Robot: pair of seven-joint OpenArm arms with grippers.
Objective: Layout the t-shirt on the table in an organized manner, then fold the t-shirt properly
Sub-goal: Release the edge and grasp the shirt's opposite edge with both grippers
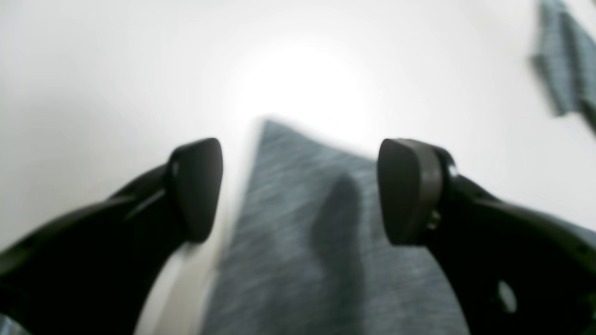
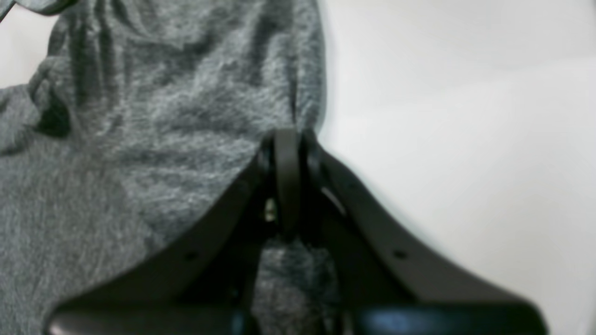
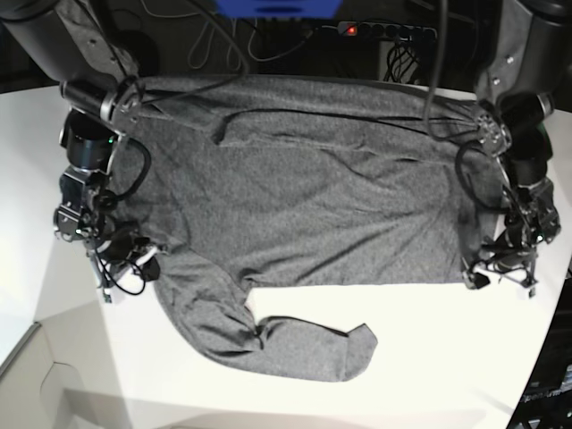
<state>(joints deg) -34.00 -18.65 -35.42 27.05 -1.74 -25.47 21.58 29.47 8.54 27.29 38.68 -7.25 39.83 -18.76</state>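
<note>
The dark heather-grey t-shirt (image 3: 304,197) lies spread across the white table (image 3: 420,340), with one sleeve (image 3: 304,349) trailing toward the front. My right gripper (image 2: 288,139) is at the shirt's left side in the base view (image 3: 134,261). Its fingers are pressed together on the cloth's edge (image 2: 177,121), and folds bunch up beyond them. My left gripper (image 1: 298,190) hovers open over a shirt corner (image 1: 298,251) at the right side of the base view (image 3: 499,268), holding nothing. Another bit of the shirt (image 1: 563,70) shows at the upper right of the left wrist view.
A power strip (image 3: 384,29) with a red light, cables and a blue object (image 3: 277,7) sit behind the table's back edge. The table's curved front edge (image 3: 36,344) drops off at the lower left. Bare white tabletop (image 2: 465,139) lies beside the right gripper.
</note>
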